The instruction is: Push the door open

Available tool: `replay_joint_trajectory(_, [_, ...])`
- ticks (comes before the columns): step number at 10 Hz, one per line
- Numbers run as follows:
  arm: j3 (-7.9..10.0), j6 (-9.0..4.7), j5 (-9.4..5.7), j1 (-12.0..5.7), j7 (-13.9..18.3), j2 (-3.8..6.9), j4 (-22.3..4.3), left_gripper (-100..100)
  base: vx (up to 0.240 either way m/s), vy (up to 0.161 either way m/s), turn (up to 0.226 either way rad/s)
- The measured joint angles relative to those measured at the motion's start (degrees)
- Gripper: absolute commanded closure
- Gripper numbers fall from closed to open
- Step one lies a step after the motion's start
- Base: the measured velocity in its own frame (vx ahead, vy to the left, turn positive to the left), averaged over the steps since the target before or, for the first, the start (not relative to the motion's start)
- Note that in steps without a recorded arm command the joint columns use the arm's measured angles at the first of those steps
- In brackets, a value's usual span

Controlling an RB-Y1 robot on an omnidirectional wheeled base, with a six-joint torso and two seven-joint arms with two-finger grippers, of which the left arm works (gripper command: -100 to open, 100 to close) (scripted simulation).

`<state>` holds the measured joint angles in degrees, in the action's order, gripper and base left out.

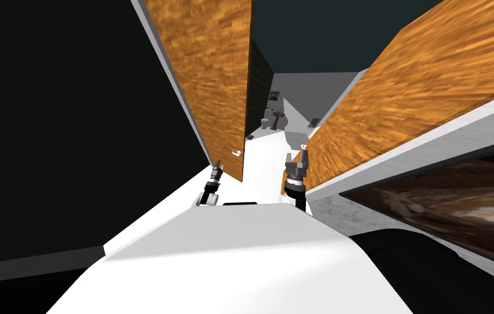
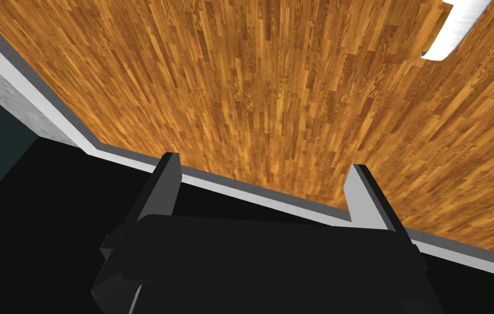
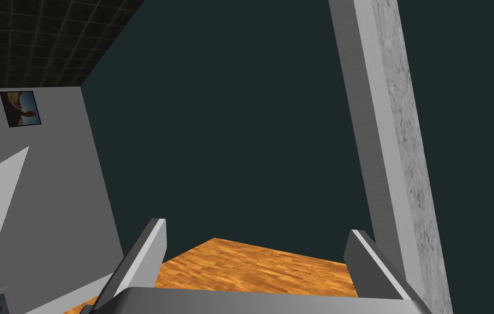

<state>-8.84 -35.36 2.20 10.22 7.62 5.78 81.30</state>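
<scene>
Now, left gripper [image 1: 217,166] [image 2: 263,161]: fingers spread wide, holding nothing, pointed at the wooden face of the left door leaf [image 2: 273,92]; whether they touch it cannot be told.
Right gripper [image 1: 297,156] [image 3: 257,226]: fingers wide apart and empty, just beside the right door leaf [image 1: 404,109].
Doors: two orange-brown wooden leaves flank a narrow gap straight ahead.
Step in hand: likely widening that gap. Pressing flat on the wood near the handle edge, away from the hinges, should turn a leaf most easily.
Handles: a small white lever [image 2: 458,27] on the left leaf could snag the fingers.
In the way: grey door frame [image 3: 382,136] near the right gripper.
Beyond: grey-walled room with a framed picture [image 3: 19,108].
</scene>
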Motion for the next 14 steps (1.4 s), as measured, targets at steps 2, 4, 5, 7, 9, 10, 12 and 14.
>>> replay_joint_trajectory(2, [-0.57,-0.41,0.06,-1.10,-0.2,-0.25,-2.5,-100,0.053,0.046,-0.074])
replay_joint_trajectory(4, [-1.24,-1.36,0.03,-1.78,-0.1,-0.12,-5.1,-100,0.060,0.049,-0.057])
replay_joint_trajectory(5, [-1.51,-1.73,0.02,-2.50,-0.2,-0.17,-6.7,-100,0.075,0.057,-0.106])
replay_joint_trajectory(7, [-2.41,-2.46,0.01,-3.72,-0.3,-0.16,-10.0,-100,0.070,0.069,-0.104])
replay_joint_trajectory(9, [-3.39,-2.82,0.01,-4.59,-0.2,-0.01,-12.7,-100,0.080,0.070,-0.090])
replay_joint_trajectory(10, [-3.82,-3.58,-0.01,-5.28,-0.2,-0.02,-14.8,-100,0.081,0.083,-0.098])
replay_joint_trajectory(12, [-4.69,-4.26,-0.02,-6.29,-0.2,-0.02,-17.8,-100,0.077,0.067,-0.087])
replay_joint_trajectory(14, [-5.44,-4.92,-0.08,-7.61,-0.2,0.06,-21.0,-100,0.067,0.070,-0.077])
